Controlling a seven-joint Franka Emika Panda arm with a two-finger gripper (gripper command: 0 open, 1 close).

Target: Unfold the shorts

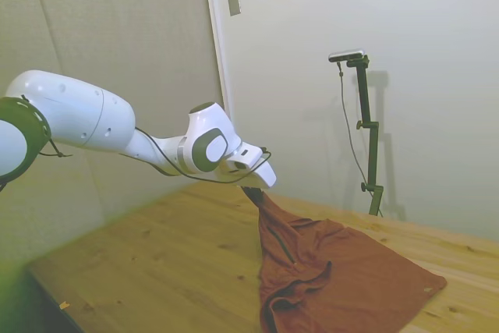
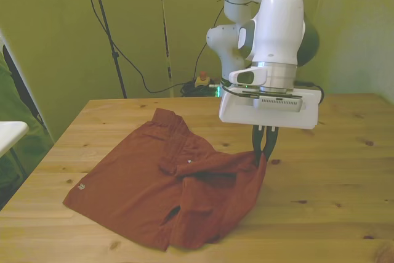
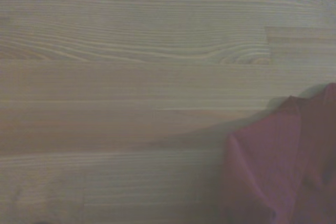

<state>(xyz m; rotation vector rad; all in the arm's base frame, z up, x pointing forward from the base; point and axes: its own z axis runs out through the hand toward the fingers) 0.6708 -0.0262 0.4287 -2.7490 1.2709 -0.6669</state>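
Observation:
The rust-red shorts (image 2: 148, 186) lie mostly spread on the wooden table (image 2: 332, 177), with a small pale tag near the corner at the front view's left. One edge is lifted off the wood at the front view's right, pinched by my gripper (image 2: 265, 152), which is shut on the cloth. From the side, the shorts (image 1: 351, 278) hang in a raised fold from the gripper (image 1: 253, 193). A bit of red fabric (image 3: 294, 166) shows over bare planks in the wrist view.
Bare table surface stretches toward the front view's right. A black tripod leg and cables (image 2: 108, 29) stand behind the far edge. A green object (image 2: 15, 127) sits off the table at the front view's left.

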